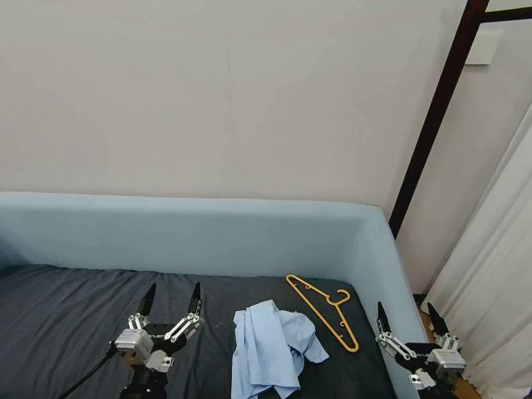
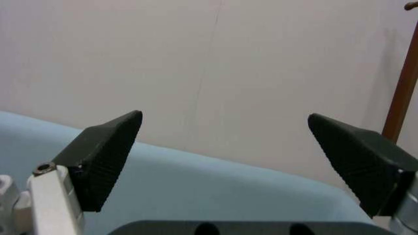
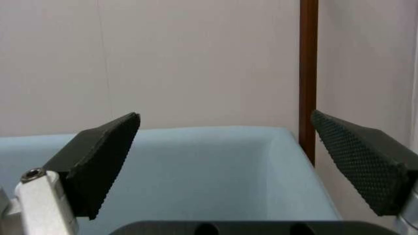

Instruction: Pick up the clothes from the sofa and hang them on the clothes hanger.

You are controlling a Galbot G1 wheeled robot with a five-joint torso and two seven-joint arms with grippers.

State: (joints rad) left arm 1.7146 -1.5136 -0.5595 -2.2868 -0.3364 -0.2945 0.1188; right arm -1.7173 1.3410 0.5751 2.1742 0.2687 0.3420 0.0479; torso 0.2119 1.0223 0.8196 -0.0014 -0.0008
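At the left, the left gripper (image 1: pixel 174 301) hovers low over the dark seat cushion (image 1: pixel 58 316) of the sofa (image 1: pixel 208 237), its fingers spread wide and holding nothing. Just to its right, the light blue shirt (image 1: pixel 270 345) lies crumpled in a heap on the cushion, with one edge bunched up toward the sofa back. The orange hanger (image 1: pixel 324 312) lies flat near the shirt on its far right side, its hook toward the sofa's right arm. Farthest right, the right gripper (image 1: pixel 406 320) hangs beyond that sofa arm, also wide open and empty. The step in hand looks like the first reach for the hanger, and the right gripper is the nearer one. It would do well to come down on the hanger's thin frame rather than the open middle. It should pinch only the hanger, not cushion, and lift straight up so the hanger comes clear of the shirt.
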